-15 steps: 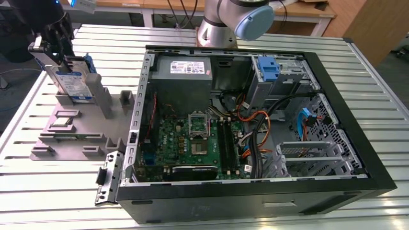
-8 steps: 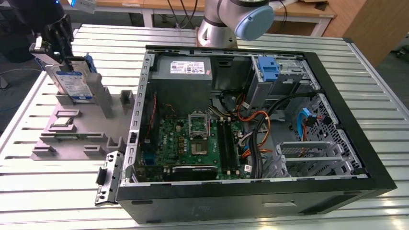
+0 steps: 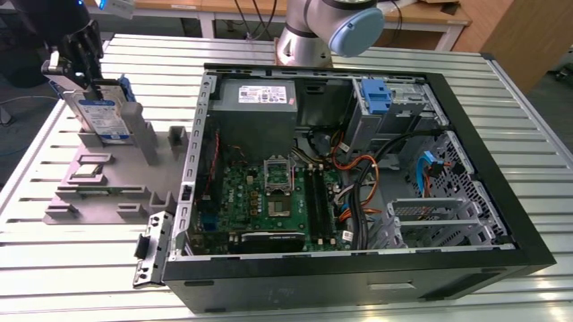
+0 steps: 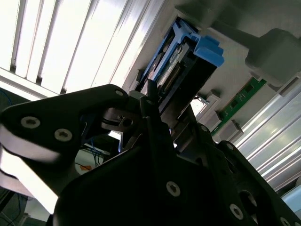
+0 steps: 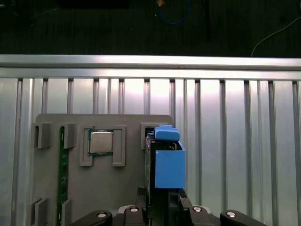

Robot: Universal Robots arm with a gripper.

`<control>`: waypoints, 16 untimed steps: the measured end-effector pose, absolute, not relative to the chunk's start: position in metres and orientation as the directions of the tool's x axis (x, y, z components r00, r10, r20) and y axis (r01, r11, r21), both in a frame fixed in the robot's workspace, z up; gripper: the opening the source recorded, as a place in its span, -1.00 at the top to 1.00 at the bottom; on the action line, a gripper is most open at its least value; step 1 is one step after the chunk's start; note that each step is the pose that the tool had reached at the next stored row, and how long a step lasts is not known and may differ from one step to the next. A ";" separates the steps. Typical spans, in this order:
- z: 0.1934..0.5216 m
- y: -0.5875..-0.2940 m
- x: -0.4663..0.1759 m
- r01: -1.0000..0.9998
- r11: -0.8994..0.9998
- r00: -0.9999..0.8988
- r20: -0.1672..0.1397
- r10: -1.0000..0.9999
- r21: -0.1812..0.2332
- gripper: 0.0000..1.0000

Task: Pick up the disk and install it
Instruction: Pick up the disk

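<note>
The disk (image 3: 98, 115) stands on edge in a slot of the grey fixture tray (image 3: 107, 188), at the exterior view's left. It is silver with a blue-and-white label and blue rails. My gripper (image 3: 83, 75) comes down on its top edge, with a black finger on either side, shut on the disk. In the first wrist view the disk (image 5: 168, 165) shows its blue rail end just ahead of the gripper (image 5: 160, 201). The second wrist view shows the disk (image 4: 188, 61) running out from between the fingers (image 4: 151, 106).
The open computer case (image 3: 501, 168) lies to the exterior view's right of the tray, with motherboard (image 3: 268, 201), grey power supply (image 3: 255, 100), a blue bracket (image 3: 376, 97) in the drive bay and loose cables. A processor (image 5: 101, 142) and memory stick (image 5: 61, 174) rest in the tray.
</note>
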State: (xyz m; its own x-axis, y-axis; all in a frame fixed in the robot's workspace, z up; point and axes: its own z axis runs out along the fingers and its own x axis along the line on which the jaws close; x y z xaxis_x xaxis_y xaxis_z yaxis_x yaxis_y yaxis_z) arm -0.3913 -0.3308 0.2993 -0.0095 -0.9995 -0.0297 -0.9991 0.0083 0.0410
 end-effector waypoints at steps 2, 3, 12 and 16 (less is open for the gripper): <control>0.299 -0.331 -0.391 -0.999 0.008 -0.009 -0.030 -1.000 0.041 0.30; 0.299 -0.331 -0.391 -0.999 0.008 -0.009 -0.030 -1.000 0.041 0.30; 0.300 -0.331 -0.391 -0.999 0.016 -0.018 -0.030 -0.999 0.041 0.30; 0.305 -0.331 -0.391 -0.999 0.016 -0.017 -0.029 -0.999 0.041 0.30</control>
